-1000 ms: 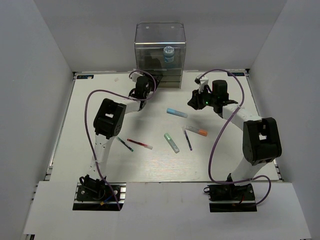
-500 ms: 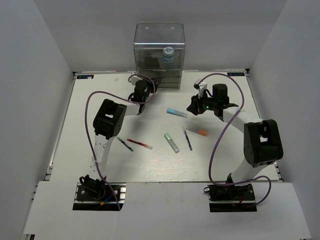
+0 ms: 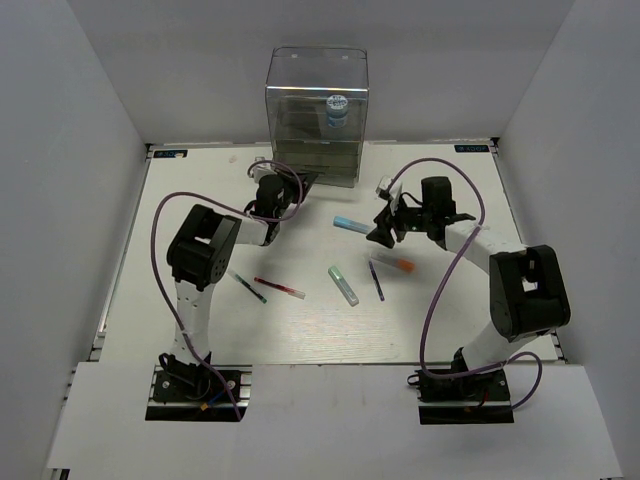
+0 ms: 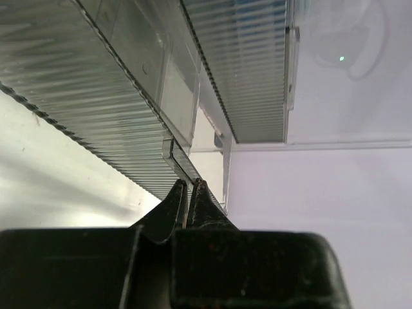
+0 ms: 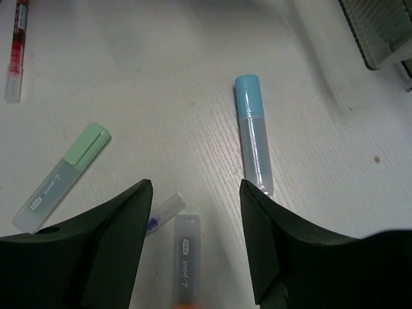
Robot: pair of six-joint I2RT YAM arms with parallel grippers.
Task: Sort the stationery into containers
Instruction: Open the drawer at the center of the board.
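Top external, left fingers (image 4: 168,209) pinching drawer lip (image 4: 177,158), drawn back, right fingers (image 5: 96,251) spread above orange-capped marker (image 5: 185,257)

The white table (image 3: 300,335) carries a clear cabinet (image 3: 317,120) and six scattered pens (image 3: 343,285).

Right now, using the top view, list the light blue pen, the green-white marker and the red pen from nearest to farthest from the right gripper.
1. The light blue pen, just left of the right gripper.
2. The green-white marker, mid-table, closer to the arm bases.
3. The red pen, farther left, on the left arm's side.
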